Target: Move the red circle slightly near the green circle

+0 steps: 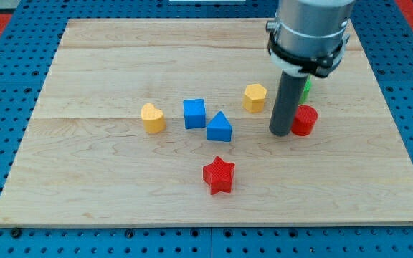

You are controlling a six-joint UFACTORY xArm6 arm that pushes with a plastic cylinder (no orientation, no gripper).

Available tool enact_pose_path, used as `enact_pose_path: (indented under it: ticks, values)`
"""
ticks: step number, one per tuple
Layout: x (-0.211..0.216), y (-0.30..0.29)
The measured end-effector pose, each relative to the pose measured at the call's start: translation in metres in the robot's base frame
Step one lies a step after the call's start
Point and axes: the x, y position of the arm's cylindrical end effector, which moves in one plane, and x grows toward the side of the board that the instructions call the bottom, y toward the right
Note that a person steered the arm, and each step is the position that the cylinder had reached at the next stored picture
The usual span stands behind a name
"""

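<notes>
The red circle [305,120] lies on the wooden board right of centre. The green circle [306,87] sits just above it toward the view's top, mostly hidden behind the arm; only a green sliver shows. My tip [280,133] rests on the board right beside the red circle's left side, touching or nearly touching it.
A yellow hexagon [255,97] lies left of the rod. A blue cube [194,113] and a blue triangle [219,127] sit near the centre, a yellow heart [152,118] further left, and a red star [219,175] toward the view's bottom. The board's right edge [400,136] is nearby.
</notes>
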Motion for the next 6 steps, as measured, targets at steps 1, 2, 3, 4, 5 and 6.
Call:
enact_pose_path:
  ticks: [1, 2, 3, 4, 5, 6]
  values:
    - [0.031, 0.04]
    - [0.02, 0.057]
    - [0.0, 0.054]
    - [-0.015, 0.048]
    - [-0.012, 0.044]
    - [0.063, 0.043]
